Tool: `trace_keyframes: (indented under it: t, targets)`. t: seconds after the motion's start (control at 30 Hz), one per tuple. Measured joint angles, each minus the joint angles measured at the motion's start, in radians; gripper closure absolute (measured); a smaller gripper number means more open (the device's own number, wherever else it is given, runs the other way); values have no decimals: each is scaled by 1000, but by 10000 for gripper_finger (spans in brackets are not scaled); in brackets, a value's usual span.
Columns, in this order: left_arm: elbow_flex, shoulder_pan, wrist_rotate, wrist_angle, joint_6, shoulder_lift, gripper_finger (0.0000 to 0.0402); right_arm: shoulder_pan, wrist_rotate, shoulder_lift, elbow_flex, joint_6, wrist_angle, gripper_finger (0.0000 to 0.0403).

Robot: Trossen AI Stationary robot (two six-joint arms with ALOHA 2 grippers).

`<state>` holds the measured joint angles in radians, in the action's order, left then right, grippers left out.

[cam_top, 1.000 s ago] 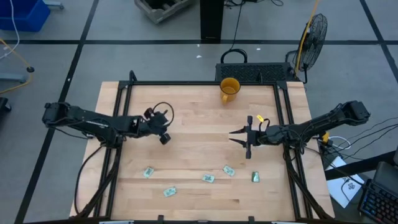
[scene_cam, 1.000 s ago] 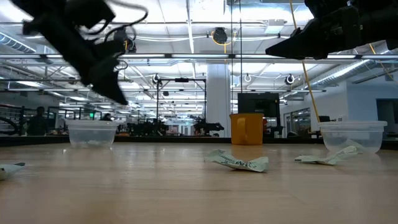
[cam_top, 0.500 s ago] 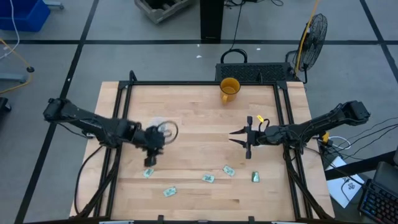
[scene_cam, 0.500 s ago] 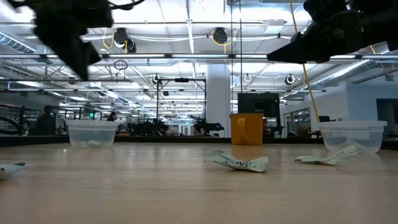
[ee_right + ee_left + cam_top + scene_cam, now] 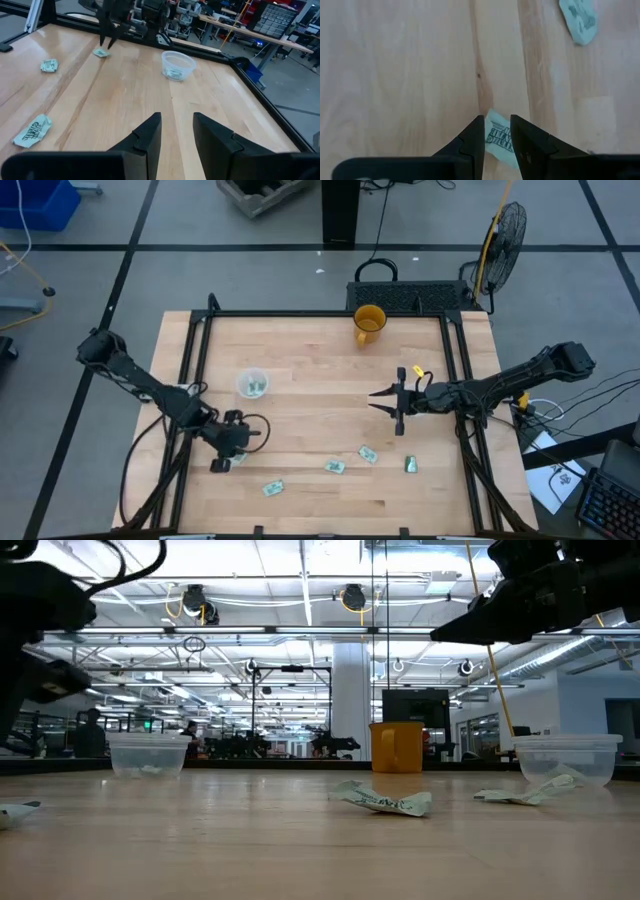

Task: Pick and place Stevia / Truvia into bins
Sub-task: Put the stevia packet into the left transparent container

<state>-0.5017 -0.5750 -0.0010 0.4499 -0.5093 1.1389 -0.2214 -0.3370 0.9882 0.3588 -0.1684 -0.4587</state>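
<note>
Best to center the left gripper (image 5: 496, 131), fingers narrowly apart, over the packet (image 5: 499, 140), then lower squarely before pinching.

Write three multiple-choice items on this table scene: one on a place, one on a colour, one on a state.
1. The left gripper is poised over:
A. a clear round plastic cup
B. a pale green paper sweetener packet
C. a black fan

2. The large handled plastic cup at the table's edge is:
A. yellow-orange
B. blue
C. red

3. The right gripper is:
A. shut on a packet
B. shut on a cup
C. open and empty

Key:
1 B, the left wrist view shows the packet between its fingertips.
2 A, its colour is plain in the high view.
3 C, the right wrist view shows bare wood between its fingers.
</note>
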Motion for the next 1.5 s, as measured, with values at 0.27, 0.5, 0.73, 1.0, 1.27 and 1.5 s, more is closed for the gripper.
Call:
trace_keyframes:
  t: [0.27, 0.5, 0.73, 1.0, 1.27, 1.5]
  targets:
    - [87, -23, -1, -63, -49, 0, 305, 0, 0, 0, 0, -2, 0, 298]
    - [99, -23, -52, -62, 39, 0, 306, 0, 0, 0, 0, -3, 0, 298]
    - [99, -23, -52, -58, 85, 0, 380, 0, 0, 0, 0, -4, 0, 298]
    - [89, -19, -200, -105, 119, 0, 397, 0, 0, 0, 0, -4, 0, 298]
    - [-66, 55, -497, 59, 177, -16, 399, 0, 0, 0, 0, -27, -8, 298]
    - [-226, 260, -534, 295, 135, -24, 400, 0, 0, 0, 0, -48, -70, 298]
